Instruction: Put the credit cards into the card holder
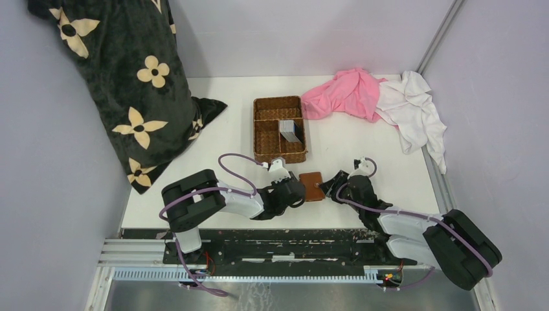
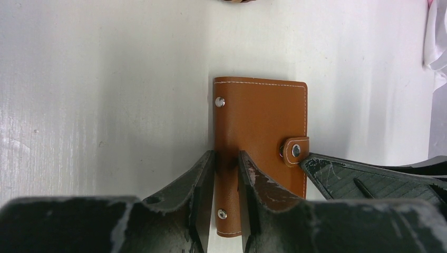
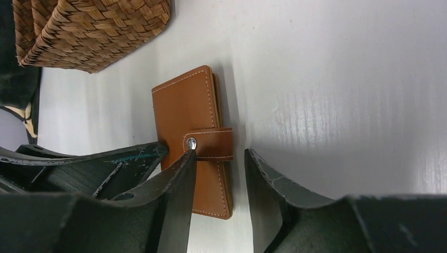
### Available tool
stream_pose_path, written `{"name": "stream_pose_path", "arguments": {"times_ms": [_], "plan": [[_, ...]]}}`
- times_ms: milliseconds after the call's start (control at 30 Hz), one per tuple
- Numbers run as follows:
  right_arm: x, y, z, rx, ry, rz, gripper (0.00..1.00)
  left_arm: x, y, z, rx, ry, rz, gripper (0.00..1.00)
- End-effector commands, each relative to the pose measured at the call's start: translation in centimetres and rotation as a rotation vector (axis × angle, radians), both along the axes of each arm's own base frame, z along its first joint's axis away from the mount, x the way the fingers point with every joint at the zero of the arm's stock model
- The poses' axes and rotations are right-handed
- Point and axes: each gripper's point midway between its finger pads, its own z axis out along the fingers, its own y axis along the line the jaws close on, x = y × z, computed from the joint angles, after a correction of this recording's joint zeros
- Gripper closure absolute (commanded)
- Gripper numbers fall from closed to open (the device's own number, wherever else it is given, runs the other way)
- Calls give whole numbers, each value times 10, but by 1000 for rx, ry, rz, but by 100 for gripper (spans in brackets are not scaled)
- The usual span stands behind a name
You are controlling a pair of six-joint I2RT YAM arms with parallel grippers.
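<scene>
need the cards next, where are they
In the top view, the cards stand in the basket's right compartment, beyond the holder.

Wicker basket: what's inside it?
Grey credit cards sit in the right compartment of the wicker basket; nothing else shows inside. Whatever lies beneath the cards is covered.

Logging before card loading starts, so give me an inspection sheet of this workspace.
Surface: white table, no damage seen.
Job's things: card holder lies closed, tab unsnapped; credit cards sit in a compartment of the wicker basket.
Clutter: flowered pillow far left; pink cloth and white cloth far right.
Grippers: left gripper straddles the holder's spine edge, grip unclear; right gripper open around the tab.
Cables: purple cables loop along both arms.
Surroundings: grey walls on three sides.
</scene>
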Motion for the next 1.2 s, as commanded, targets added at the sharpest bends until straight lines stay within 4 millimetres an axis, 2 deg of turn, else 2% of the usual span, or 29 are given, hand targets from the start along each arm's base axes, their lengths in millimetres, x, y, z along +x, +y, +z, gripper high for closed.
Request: {"name": "stream_pose_path", "arguments": {"times_ms": [0,533,1167], "plan": [[1,-2,-3,-5,-16,-7,55,-67,100,-100,471,286,-132,69],[4,-7,0,-2,-30,-43,55,-67,102,-102,480,288,-131,70],[8,2,-14,-8,12,-19,57,-66,100,-101,480,283,-132,72]]}}
